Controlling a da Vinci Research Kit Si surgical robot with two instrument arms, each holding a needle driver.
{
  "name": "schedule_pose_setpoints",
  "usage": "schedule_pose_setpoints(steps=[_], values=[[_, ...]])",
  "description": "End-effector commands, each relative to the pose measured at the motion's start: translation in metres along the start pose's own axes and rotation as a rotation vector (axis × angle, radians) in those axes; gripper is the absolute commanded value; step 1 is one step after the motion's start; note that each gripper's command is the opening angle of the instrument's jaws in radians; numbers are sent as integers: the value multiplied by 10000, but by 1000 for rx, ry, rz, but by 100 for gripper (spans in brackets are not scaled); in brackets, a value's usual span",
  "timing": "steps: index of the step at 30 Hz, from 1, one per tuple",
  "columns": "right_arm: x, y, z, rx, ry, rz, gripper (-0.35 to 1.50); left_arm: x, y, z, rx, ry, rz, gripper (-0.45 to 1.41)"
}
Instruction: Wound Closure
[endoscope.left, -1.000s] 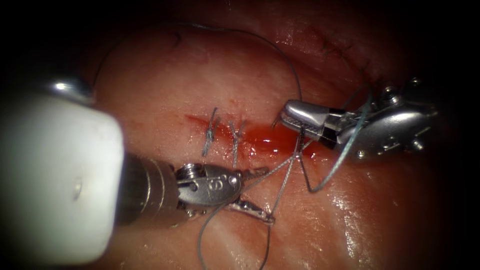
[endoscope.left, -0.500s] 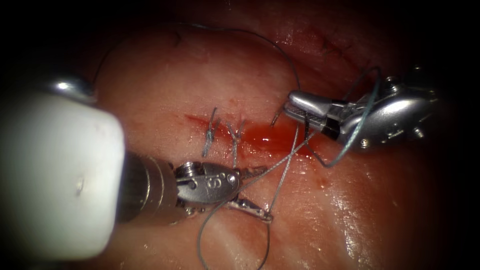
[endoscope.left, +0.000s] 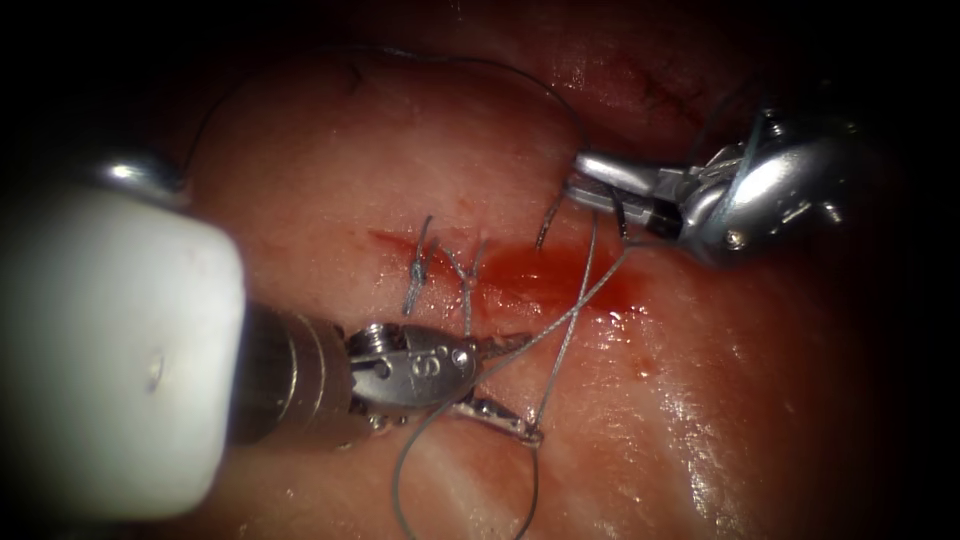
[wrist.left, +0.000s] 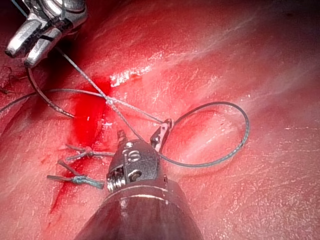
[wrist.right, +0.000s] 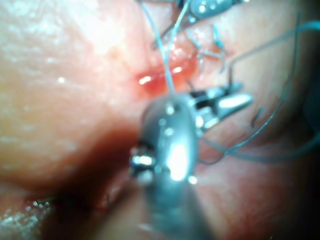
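- Endoscope view: the left tool (endoscope.left: 538, 388) lies at lower centre of the frame, below the cut (endoscope.left: 400, 243) in the tissue (endoscope.left: 700, 420), its jaws spread wide and gripping nothing. The thread (endoscope.left: 565, 340) runs past the tip of the lower jaw and hangs in a loop toward the bottom edge.
- The right tool (endoscope.left: 575, 187) sits at upper right, above the cut's right end, its jaws closed upon the curved needle. A short dark part of the needle hangs from its tip. Two strands drop from it, cross over the right end of the cut and run on toward the left tool.
- Red fluid (endoscope.left: 530, 275) pools in the middle of the cut. Two tied stitches (endoscope.left: 418, 270) with cut ends stand at its left end.
- Left wrist view: the left tool (wrist.left: 144, 127) has its jaws parted. The thread (wrist.left: 240, 145) touches one jaw tip, then sweeps round in a wide loop over the tissue. The right tool (wrist.left: 19, 56) hangs beyond the red fluid (wrist.left: 87, 115), strands leading to it.
- Right wrist view: the right tool (wrist.right: 242, 95) points toward the red fluid (wrist.right: 155, 80); the thread (wrist.right: 280, 100) curls around it.
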Motion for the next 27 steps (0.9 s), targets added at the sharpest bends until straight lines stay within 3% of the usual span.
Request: schedule_pose_setpoints(steps=[1, 12, 21, 27], values=[[-8, -4, 7, 14, 5, 26, -35, -6, 4, 8, -1, -1, -2, 54], [-16, 0, 12, 61, 9, 115, -35, -6, 5, 8, -1, -7, -2, 54], [-17, 1, 13, 47, 23, 170, -35, -6, 5, 8, -1, -7, -2, 53], [-18, 10, 12, -3, -27, 160, -35, -7, 6, 6, 0, -10, -1, 53]])
